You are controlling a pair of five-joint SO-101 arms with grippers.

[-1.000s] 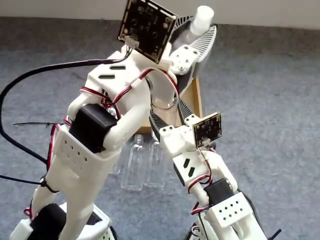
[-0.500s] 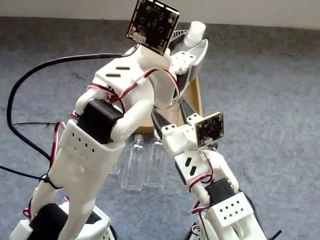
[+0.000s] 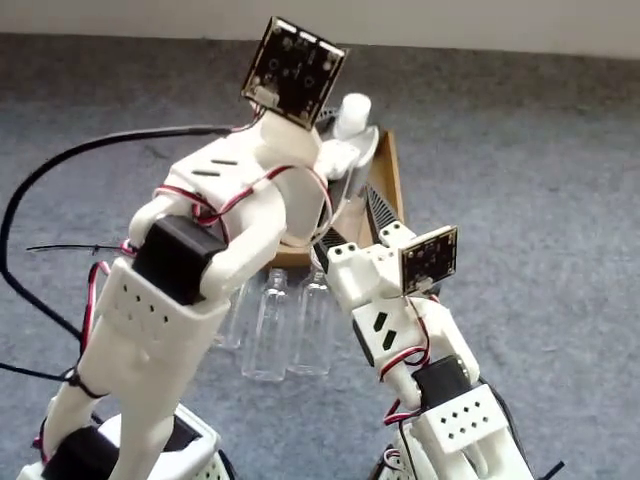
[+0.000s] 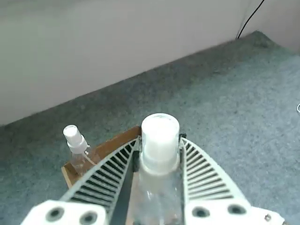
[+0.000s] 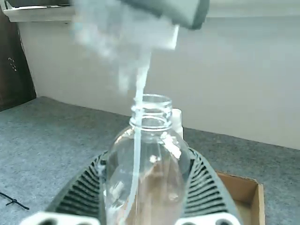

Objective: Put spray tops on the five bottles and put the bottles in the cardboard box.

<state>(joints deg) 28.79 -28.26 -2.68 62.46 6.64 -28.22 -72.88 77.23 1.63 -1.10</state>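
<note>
left gripper [image 4: 159, 146] clamps a spray top [image 4: 160, 133] over the open bottle [image 5: 154, 183] gripped by right gripper [image 5: 146, 161]; one capped bottle [image 4: 75, 140] in cardboard box [image 4: 110, 146]; seemingly three bare bottles [image 3: 270, 325] remain

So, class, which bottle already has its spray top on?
The bottle in the cardboard box: its white top is fitted. The held bottle in the right claw is open-necked; the carpet bottles are bare-necked.

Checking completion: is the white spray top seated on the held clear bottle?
No, the clear plastic bottle has a bare neck, the white spray top hanging above.
</note>
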